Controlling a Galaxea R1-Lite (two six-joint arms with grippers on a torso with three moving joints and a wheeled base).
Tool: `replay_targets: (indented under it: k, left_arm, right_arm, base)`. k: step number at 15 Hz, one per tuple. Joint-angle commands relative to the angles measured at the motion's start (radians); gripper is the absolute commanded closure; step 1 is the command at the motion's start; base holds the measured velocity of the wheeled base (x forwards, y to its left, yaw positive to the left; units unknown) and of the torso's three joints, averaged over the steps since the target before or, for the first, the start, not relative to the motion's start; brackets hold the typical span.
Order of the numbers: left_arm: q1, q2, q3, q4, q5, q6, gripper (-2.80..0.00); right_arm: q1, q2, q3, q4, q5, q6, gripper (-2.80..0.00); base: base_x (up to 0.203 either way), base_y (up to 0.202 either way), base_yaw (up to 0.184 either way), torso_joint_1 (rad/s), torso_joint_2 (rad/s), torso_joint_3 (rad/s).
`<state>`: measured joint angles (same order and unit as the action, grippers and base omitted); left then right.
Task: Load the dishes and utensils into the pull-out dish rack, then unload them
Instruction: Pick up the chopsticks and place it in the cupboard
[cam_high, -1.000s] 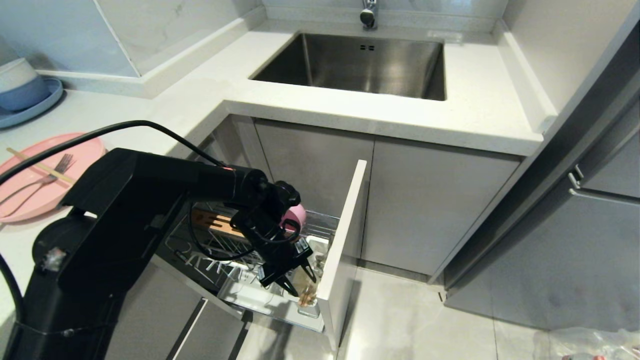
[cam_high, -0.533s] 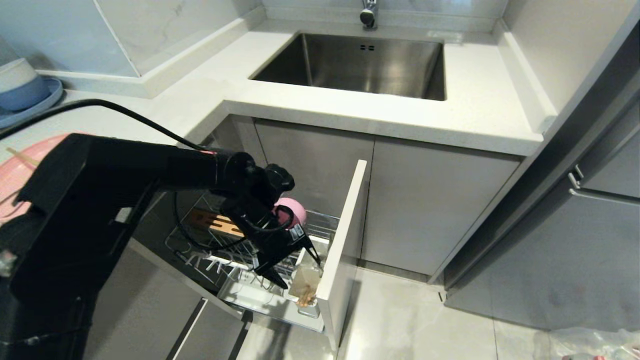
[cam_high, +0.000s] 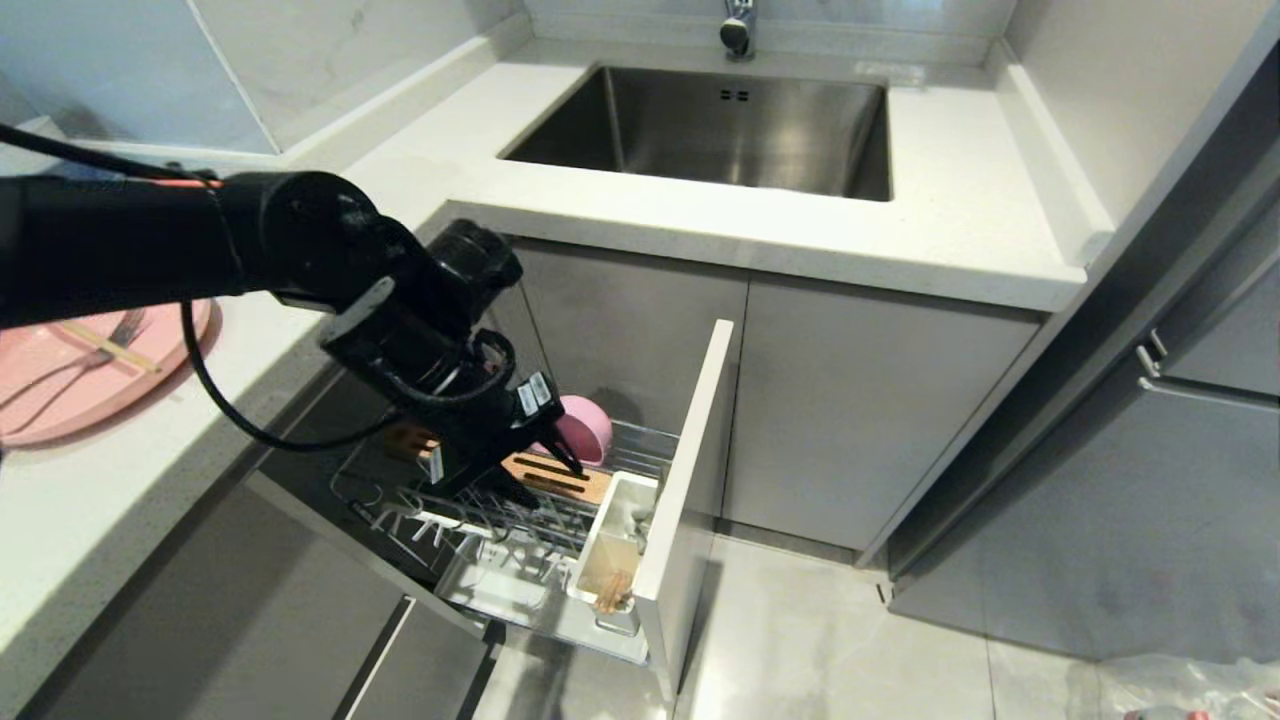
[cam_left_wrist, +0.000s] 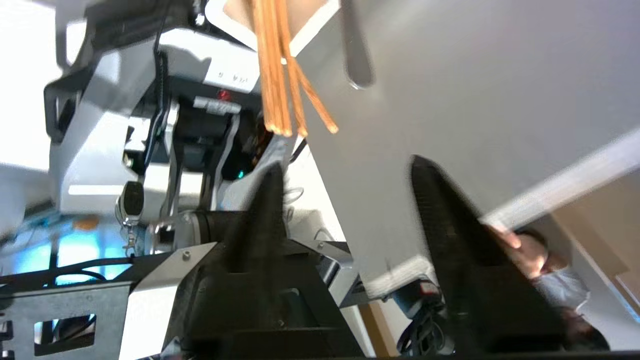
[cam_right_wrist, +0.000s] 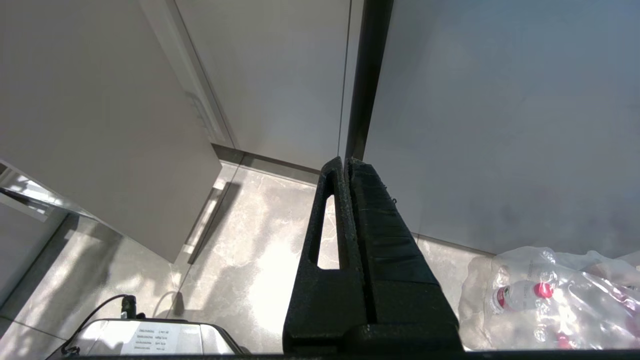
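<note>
Head view: pink bowl half behind left tool.

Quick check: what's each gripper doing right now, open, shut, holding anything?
Left gripper: open, holding nothing, above the dish rack.
Right gripper: shut, empty, parked roughly level.

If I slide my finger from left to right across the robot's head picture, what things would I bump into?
Pink plate → left gripper → pink bowl → white utensil cup → rack's cabinet front → plastic bag on the floor.
</note>
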<state>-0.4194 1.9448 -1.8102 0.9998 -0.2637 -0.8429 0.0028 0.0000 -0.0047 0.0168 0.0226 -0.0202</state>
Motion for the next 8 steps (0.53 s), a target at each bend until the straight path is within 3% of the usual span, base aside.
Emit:
replay_targets:
  k: [1,4,8]
  left_arm:
    - [-0.007,-0.103,-0.005,0.007,0.004,-0.005,0.00]
    - [-0.032,-0.231,-0.026,0.011,0.057,-0.003,0.00]
    - [-0.041,-0.380,-0.118,0.002,0.218,0.013,0.00]
  right_arm:
    - [0.000,0.000,0.000,0.000,0.000,-0.001,0.00]
    - [0.000,0.000,0.000,0.000,0.000,0.000,0.00]
    - [0.000,0.000,0.000,0.000,0.000,0.000,0.00]
  base:
    - [0.000,0.000,0.000,0.000,0.00,0.000]
    - [0.000,0.000,0.000,0.000,0.00,0.000]
    - [0.000,0.000,0.000,0.000,0.00,0.000]
